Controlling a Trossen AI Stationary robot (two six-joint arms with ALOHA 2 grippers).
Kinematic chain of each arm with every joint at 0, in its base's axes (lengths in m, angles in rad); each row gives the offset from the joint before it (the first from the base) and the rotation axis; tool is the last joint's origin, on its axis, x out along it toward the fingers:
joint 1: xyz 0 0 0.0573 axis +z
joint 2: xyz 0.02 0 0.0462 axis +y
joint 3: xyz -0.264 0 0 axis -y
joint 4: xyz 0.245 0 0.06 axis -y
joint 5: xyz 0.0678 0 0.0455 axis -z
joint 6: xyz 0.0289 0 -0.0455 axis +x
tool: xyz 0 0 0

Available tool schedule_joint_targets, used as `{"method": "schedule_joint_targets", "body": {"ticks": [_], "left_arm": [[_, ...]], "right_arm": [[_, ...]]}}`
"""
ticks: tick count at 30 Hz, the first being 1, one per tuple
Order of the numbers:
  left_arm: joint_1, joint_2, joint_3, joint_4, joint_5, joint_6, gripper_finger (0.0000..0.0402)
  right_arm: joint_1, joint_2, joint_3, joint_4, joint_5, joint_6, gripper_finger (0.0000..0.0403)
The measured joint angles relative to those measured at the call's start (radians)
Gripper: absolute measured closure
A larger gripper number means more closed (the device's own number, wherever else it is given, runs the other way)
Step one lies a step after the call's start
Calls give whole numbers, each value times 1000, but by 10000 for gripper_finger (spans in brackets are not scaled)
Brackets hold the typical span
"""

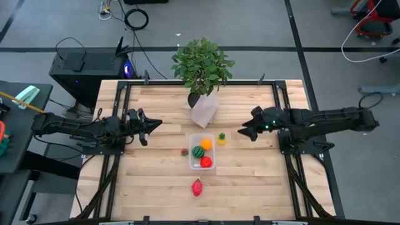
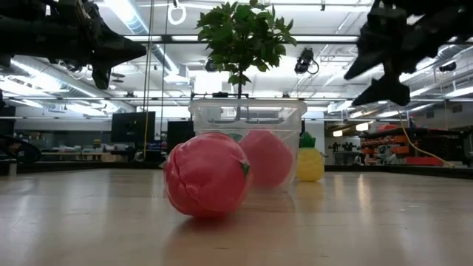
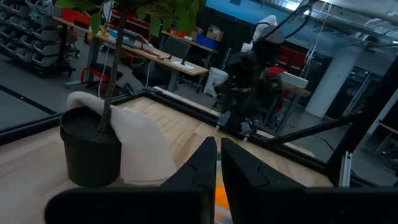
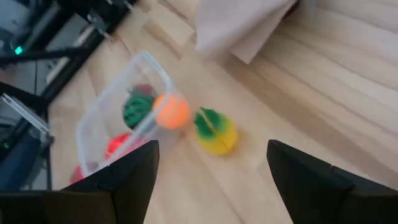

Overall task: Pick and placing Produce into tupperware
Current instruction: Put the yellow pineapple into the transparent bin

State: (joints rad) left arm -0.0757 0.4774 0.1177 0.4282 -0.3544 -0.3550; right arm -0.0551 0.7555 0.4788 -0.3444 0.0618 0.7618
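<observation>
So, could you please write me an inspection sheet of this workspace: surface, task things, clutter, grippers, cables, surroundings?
Surface: wooden table, dark frame rails along its edges.
Task things: clear tupperware mid-table, holding a striped green piece, an orange piece and a red piece. Outside it: yellow piece on the right arm's side, small red piece on the left arm's side, pinkish-red piece on the near side.
Clutter: potted plant in a pale wrap, at the far edge.
Grippers: left gripper shut, empty, raised; right gripper open, empty, raised to the right of the yellow piece.
Cables: loose cables on the floor beyond the table.
Surroundings: black computer case, workshop benches.
</observation>
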Motion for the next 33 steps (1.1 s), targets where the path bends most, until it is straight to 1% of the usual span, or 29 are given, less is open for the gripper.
{"method": "schedule_joint_targets", "body": {"ticks": [5, 9, 12, 15, 19, 24, 28, 31, 33], "left_arm": [[0, 0, 0, 0, 0, 0, 379], [0, 0, 0, 0, 0, 0, 387], [0, 0, 0, 1, 0, -1, 389], [0, 0, 0, 1, 0, -1, 388], [0, 0, 0, 1, 0, -1, 381], [0, 0, 0, 1, 0, -1, 380], [0, 0, 0, 1, 0, -1, 386], [0, 0, 0, 1, 0, -1, 389], [0, 0, 0, 1, 0, -1, 389]], "right_arm": [[-189, 44, -8, 17, -217, -184, 100], [-324, 108, 0, 82, -388, -318, 100], [-387, 166, 0, 123, -459, -400, 100], [-412, 222, 5, 167, -501, -472, 100], [-414, 303, 70, 175, -526, -599, 100], [-409, 384, 240, 108, -513, -748, 100], [-370, 454, 405, -81, -459, -870, 100], [-310, 520, 518, -232, -378, -919, 100], [-264, 565, 574, -292, -336, -946, 100]]}}
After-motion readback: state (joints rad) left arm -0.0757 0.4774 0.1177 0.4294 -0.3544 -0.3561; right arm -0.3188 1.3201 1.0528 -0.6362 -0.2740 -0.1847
